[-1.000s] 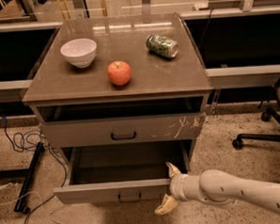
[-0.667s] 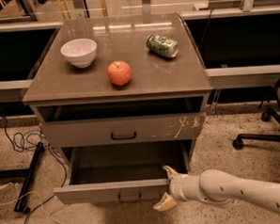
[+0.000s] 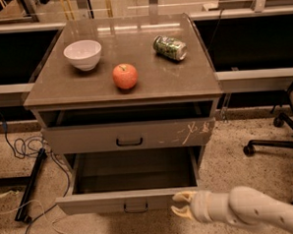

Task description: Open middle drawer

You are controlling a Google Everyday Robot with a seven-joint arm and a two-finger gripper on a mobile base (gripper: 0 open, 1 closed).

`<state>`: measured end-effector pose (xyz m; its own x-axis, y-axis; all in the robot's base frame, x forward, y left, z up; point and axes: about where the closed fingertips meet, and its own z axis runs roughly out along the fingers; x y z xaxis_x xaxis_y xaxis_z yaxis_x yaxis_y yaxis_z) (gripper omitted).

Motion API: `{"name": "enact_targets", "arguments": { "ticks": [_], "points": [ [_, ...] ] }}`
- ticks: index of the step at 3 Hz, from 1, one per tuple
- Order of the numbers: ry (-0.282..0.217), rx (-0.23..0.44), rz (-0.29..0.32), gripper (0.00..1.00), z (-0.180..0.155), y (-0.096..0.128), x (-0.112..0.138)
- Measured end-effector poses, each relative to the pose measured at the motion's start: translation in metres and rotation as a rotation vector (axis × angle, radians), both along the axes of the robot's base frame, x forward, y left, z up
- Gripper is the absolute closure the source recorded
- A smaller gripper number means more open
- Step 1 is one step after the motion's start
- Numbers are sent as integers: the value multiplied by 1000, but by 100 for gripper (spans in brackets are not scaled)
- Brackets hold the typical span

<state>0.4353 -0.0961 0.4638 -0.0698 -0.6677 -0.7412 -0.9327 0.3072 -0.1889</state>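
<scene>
The middle drawer (image 3: 97, 202) stands pulled far out from the grey-brown cabinet, and its dark inside (image 3: 134, 170) is bare. Its small dark bar handle (image 3: 135, 206) is at the centre of the plain front. My gripper (image 3: 181, 205), cream-coloured at the end of a white arm (image 3: 260, 215), is at the right end of the drawer front, just off its corner. Its two fingers are apart with nothing between them. The top drawer (image 3: 129, 136), with white scratch marks at its right, stands a little way out above.
On the cabinet top (image 3: 51, 89) are a white bowl (image 3: 83, 54), a red apple (image 3: 125, 76) and a green can (image 3: 170, 47) lying on its side. Cables (image 3: 25, 145) lie on the floor at left. An office chair base (image 3: 276, 144) is at right.
My gripper has risen slightly and drawn back from the drawer's right corner, and its fingers stand closer together. The middle drawer stays pulled out.
</scene>
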Motion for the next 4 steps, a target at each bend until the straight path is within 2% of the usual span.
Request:
{"name": "enact_targets", "arguments": {
  "ticks": [1,2,3,4],
  "points": [
    [12,9,-14,93,14,-33,-65],
    [16,14,-91,93,14,-63,-82],
    [30,-3,-46,62,2,-41,-46],
    [28,-55,-28,39,-14,-19,6]
  ]
}}
